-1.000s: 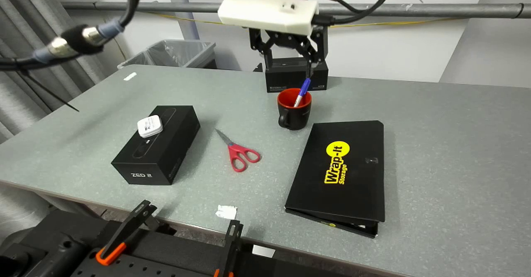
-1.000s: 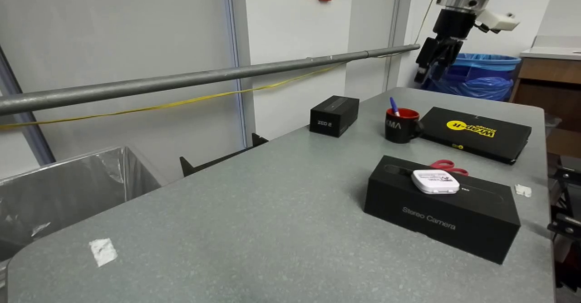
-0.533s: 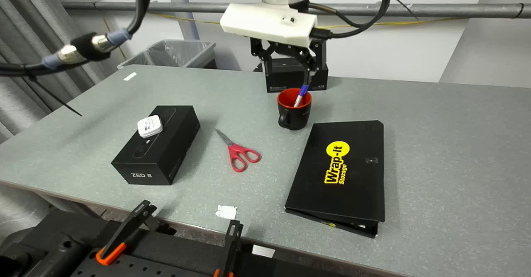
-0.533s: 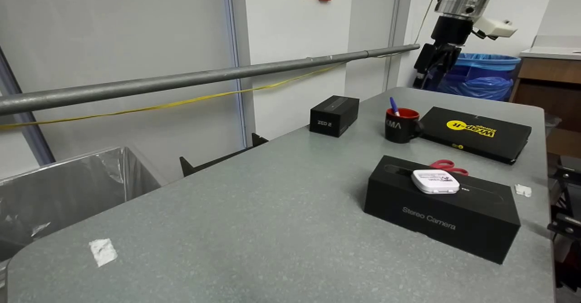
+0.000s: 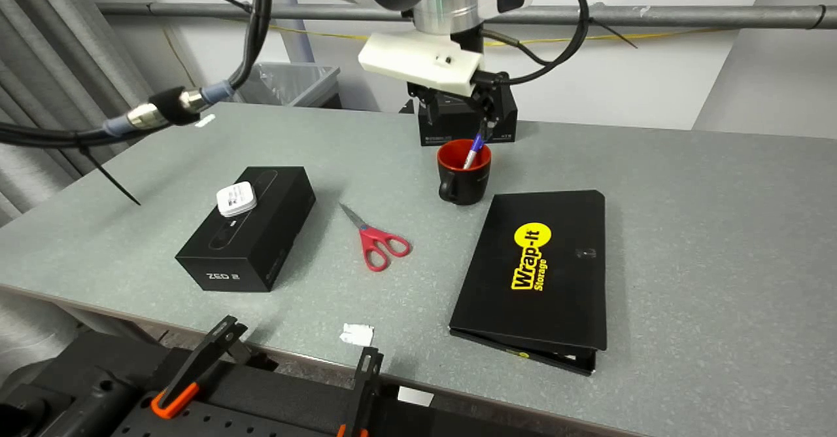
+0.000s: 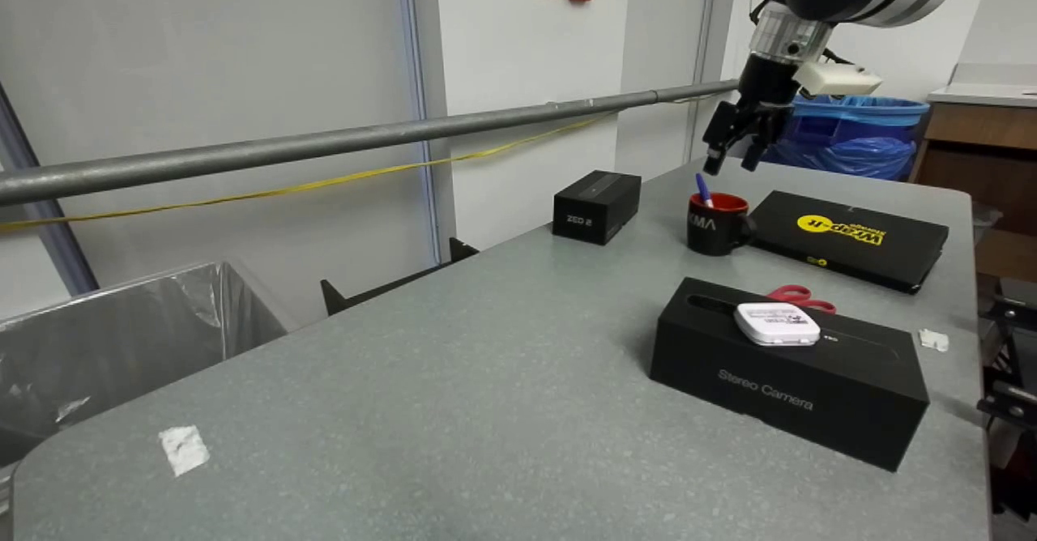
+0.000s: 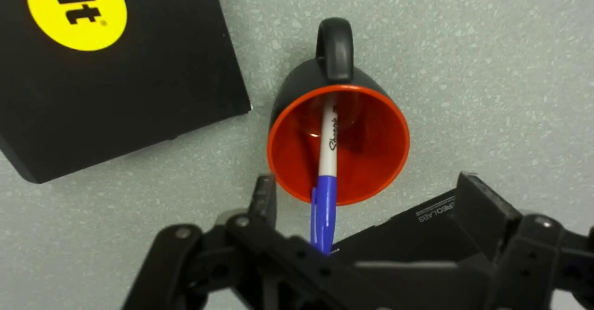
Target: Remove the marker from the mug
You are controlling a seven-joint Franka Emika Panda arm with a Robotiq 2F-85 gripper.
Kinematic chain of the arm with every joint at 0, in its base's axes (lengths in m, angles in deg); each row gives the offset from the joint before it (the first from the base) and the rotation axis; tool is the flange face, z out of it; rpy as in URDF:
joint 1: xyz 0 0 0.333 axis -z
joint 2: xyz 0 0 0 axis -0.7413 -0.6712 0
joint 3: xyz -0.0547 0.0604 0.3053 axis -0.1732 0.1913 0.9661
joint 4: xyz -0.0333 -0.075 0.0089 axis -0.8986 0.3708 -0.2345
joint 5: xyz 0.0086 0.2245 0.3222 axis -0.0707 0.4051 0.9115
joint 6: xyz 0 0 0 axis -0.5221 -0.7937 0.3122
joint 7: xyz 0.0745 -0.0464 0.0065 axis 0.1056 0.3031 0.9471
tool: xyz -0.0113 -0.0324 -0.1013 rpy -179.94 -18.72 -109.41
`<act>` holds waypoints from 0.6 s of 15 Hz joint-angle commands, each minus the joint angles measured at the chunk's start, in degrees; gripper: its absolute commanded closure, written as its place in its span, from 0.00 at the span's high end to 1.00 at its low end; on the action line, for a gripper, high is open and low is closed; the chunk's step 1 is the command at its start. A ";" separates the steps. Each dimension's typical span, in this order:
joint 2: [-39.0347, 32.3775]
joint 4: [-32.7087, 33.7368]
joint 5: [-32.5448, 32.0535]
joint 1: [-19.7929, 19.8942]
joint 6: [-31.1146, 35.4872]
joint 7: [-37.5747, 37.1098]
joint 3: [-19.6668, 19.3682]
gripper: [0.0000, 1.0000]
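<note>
The marker (image 7: 328,198), with a blue cap and white body, leans cap-up in the mug (image 7: 376,138), dark outside and red inside. The marker (image 5: 472,153) (image 6: 703,190) and mug (image 5: 465,188) (image 6: 710,235) show in both exterior views; the mug stands upright. My gripper (image 7: 366,180) is open and empty. In the wrist view the marker's cap lies between the two fingers, nearer the left one, and its tip is hidden behind the gripper linkage. In both exterior views my gripper (image 5: 458,122) (image 6: 731,166) hangs tilted, just above the mug.
A black box (image 5: 433,135) stands behind the mug. A black folder (image 5: 536,319) lies near it, with red-handled scissors (image 5: 374,237) on the other side. A larger black box (image 5: 284,195) carries a white tin (image 5: 236,199). A metal pipe (image 5: 654,16) runs along the wall.
My gripper has come down and tilted. In an exterior view it has moved left towards the mug. The marker and mug have not moved.
</note>
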 commanded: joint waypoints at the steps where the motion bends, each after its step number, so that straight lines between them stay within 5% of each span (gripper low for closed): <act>1: -5.94 4.98 -2.58 0.36 3.48 -6.34 -0.13 1.00; 9: -11.55 9.73 -6.39 -1.21 5.81 -15.11 -3.26 1.00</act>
